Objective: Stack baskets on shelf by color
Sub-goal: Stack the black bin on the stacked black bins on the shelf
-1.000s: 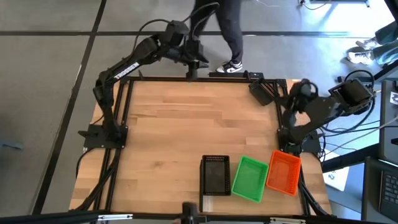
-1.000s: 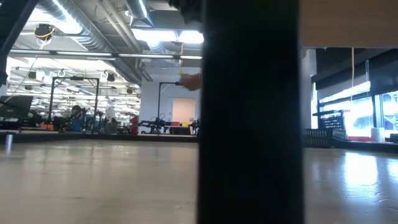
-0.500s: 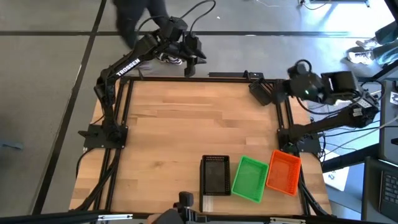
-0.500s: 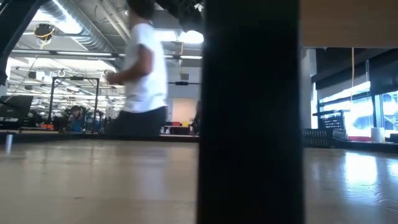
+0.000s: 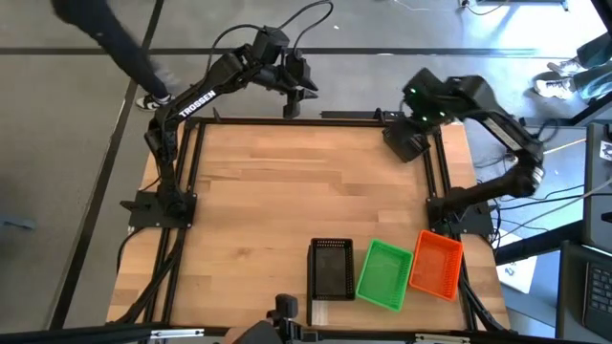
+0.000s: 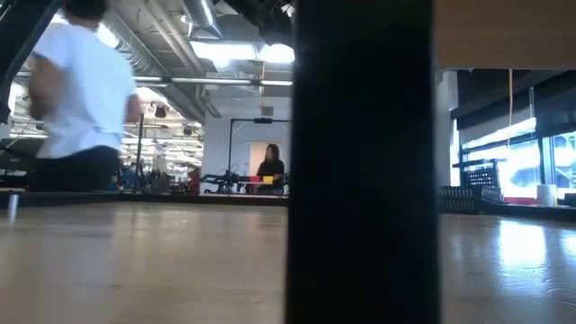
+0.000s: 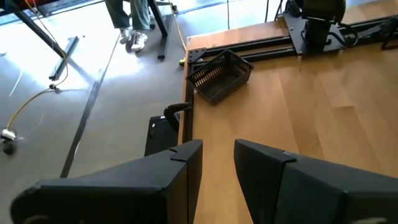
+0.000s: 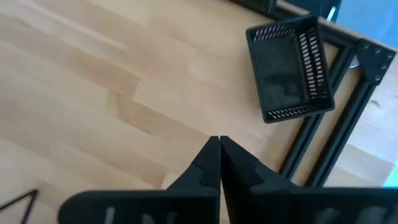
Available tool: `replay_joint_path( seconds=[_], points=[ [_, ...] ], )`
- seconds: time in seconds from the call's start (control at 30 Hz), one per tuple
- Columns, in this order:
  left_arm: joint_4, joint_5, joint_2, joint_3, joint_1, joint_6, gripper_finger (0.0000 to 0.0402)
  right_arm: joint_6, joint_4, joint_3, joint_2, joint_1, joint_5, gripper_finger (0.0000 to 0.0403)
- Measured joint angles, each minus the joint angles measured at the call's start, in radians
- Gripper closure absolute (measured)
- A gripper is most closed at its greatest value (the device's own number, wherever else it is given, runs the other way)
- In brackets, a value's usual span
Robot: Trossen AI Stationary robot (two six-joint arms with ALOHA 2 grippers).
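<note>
black basket [image 5: 331, 268] | green basket [image 5: 384, 274] | orange basket [image 5: 436, 264]

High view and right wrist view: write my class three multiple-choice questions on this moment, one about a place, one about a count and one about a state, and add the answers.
1. Where on the table does the lone black basket stand?
A. At the far right corner
B. In the middle
C. By the left arm's base

2. How many baskets stand in the row at the near edge?
A. Two
B. Three
C. Five

3. How are the right gripper's fingers?
A. Shut on nothing
B. Shut on a basket
C. Wide open

Answers:
1 A: the high view shows it against the frame at that corner.
2 B: a black basket, a green basket and an orange basket stand side by side.
3 A: the right wrist view shows the fingers meeting over bare wood.
</note>
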Motion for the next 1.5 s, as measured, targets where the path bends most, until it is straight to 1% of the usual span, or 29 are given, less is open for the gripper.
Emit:
replay_joint_path(
  seconds=[0.07,0.2,0.33,0.5,0.6,0.63,0.83,0.97,1.03,1.13,1.33,1.5],
  points=[
    [0.000,0.000,0.000,0.000,0.000,0.000,0.0317,-0.040,-0.001,0.000,0.046,-0.036,-0.029,0.0401],
    [0.000,0.000,0.000,0.000,0.000,0.000,0.0317,-0.134,0.002,0.000,0.135,-0.059,-0.080,0.0391],
    [0.000,-0.001,0.000,0.000,0.000,0.000,0.0317,-0.157,0.002,0.000,0.217,-0.067,-0.159,0.0371],
    [-0.005,-0.003,0.000,0.000,0.000,0.000,0.0317,-0.178,0.002,0.000,0.323,-0.067,-0.155,0.0349],
    [-0.019,-0.017,0.000,0.000,0.000,0.000,0.0317,-0.172,0.000,0.000,0.382,-0.070,-0.090,0.0338],
    [-0.026,-0.023,0.000,0.000,0.000,0.000,0.0317,-0.172,0.000,0.000,0.399,-0.072,-0.083,0.0334],
    [-0.056,-0.036,0.000,0.000,0.004,0.000,0.0317,-0.172,-0.001,0.000,0.458,-0.090,-0.080,0.0330],
    [-0.065,-0.036,0.000,0.000,0.009,0.000,0.0317,-0.171,0.003,-0.045,0.455,-0.090,-0.073,0.0330],
    [-0.067,-0.036,0.000,0.000,0.010,0.000,0.0317,-0.170,0.003,-0.077,0.446,-0.089,-0.035,0.0330],
    [-0.068,-0.036,0.000,0.000,0.011,0.000,0.0317,-0.114,-0.001,-0.112,0.420,-0.090,0.037,0.0330],
    [-0.068,-0.036,0.000,0.000,0.011,0.006,0.0317,-0.078,-0.001,-0.142,0.350,-0.092,0.033,0.0330],
    [-0.058,-0.027,0.005,0.000,0.012,0.157,0.0317,-0.025,-0.004,-0.182,0.243,-0.092,0.014,0.0330]
  ],
)
